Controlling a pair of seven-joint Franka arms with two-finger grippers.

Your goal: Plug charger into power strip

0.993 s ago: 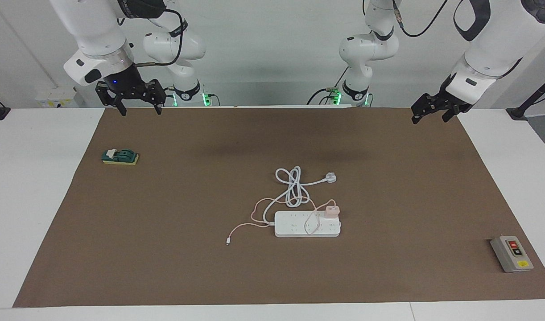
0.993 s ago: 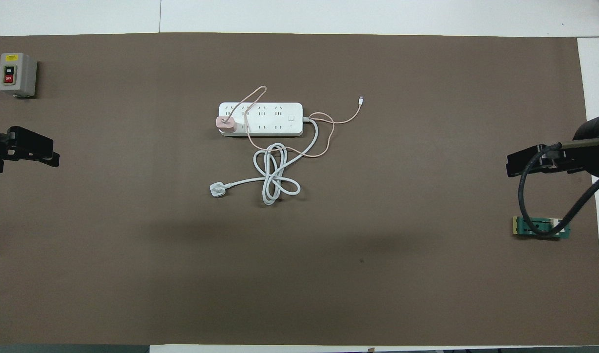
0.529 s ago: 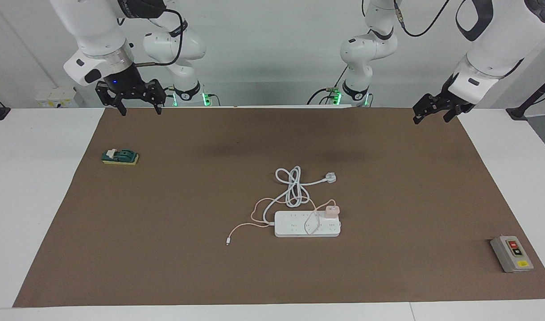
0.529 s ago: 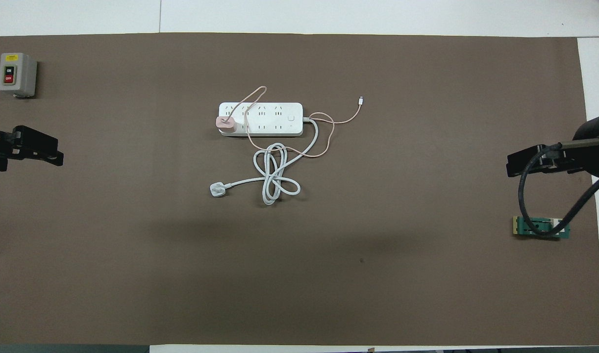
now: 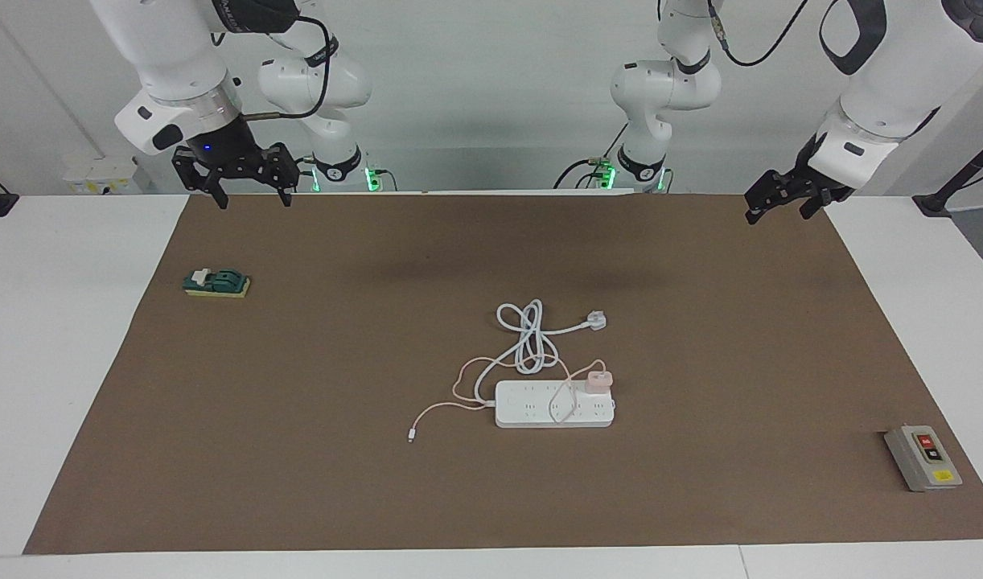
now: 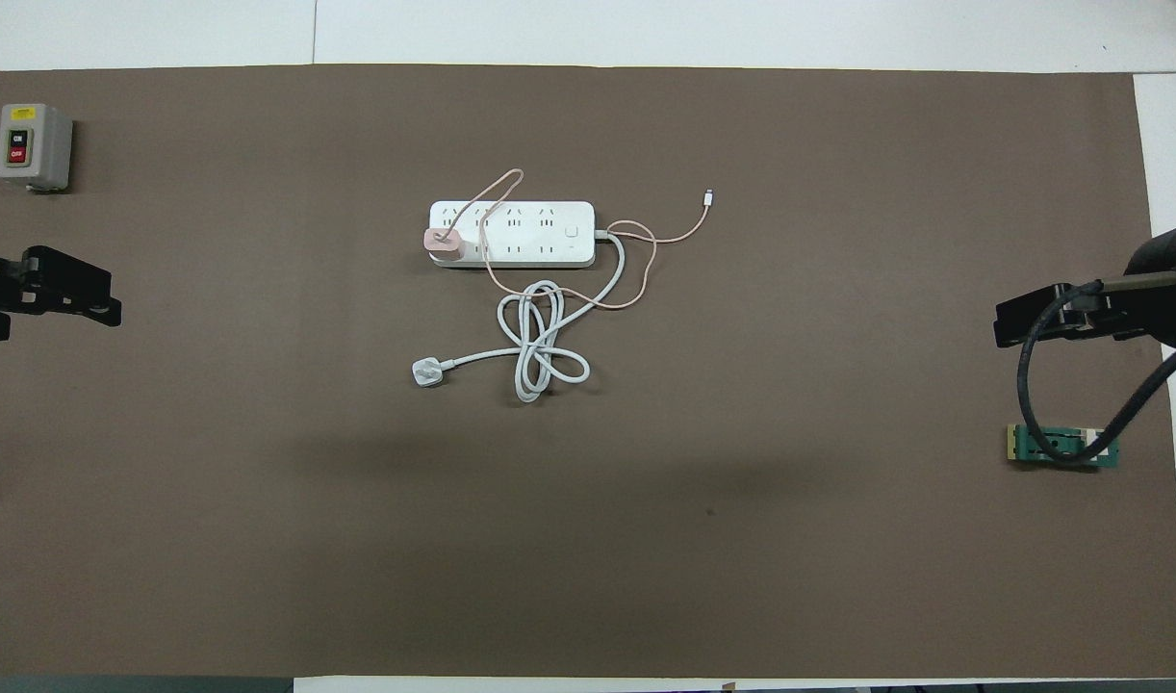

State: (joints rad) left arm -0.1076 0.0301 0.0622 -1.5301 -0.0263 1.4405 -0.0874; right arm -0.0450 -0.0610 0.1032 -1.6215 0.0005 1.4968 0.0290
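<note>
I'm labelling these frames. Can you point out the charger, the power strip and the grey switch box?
charger (image 6: pixel 444 243), overhead view, on the pink cube's top face.
power strip (image 6: pixel 549 233), overhead view, on its white top between the outlet rows.
grey switch box (image 5: pixel 926 458), facing view, on its top face below the buttons.

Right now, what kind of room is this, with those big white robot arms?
Probably a robot lab or test bench. A plain brown mat covers a white table, and on it lie practice things: a power strip with a pink charger and a grey switch box.
</note>
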